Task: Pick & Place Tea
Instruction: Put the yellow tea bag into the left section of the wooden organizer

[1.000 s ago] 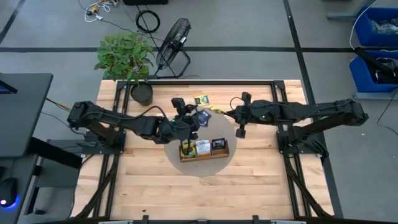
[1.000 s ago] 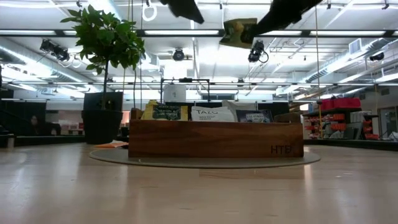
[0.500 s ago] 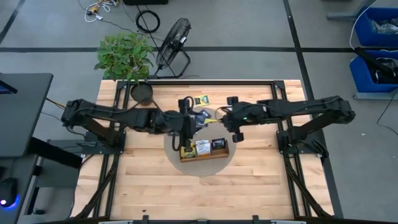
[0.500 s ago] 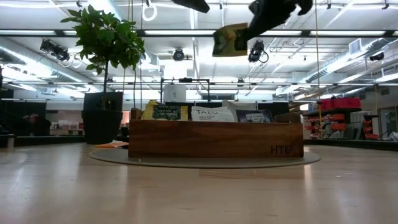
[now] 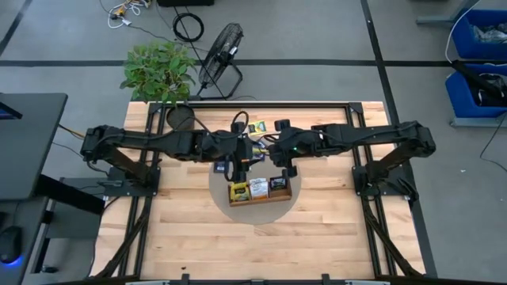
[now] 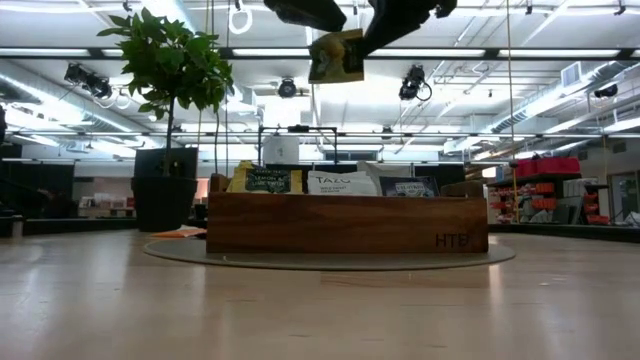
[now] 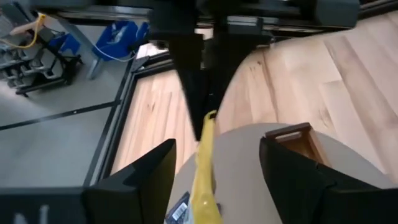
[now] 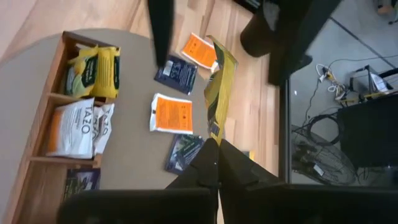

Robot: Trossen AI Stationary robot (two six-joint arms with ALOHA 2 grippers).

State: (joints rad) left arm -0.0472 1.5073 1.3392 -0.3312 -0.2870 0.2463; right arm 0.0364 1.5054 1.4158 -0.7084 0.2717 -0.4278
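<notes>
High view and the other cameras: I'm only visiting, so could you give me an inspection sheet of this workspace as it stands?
Surface: wooden table, round grey mat in the middle.
Job's things: wooden tray on the mat, packets in all three compartments; yellow packet held in the air; orange packet and dark blue packet among those lying loose on the mat beside the tray.
Clutter: potted plant at a table corner.
Grippers: right gripper shut on the yellow packet; left gripper with fingers open on either side of it, not touching.
Cables: black coil on the floor beyond the table.
Surroundings: fan and blue bins on the floor.
</notes>
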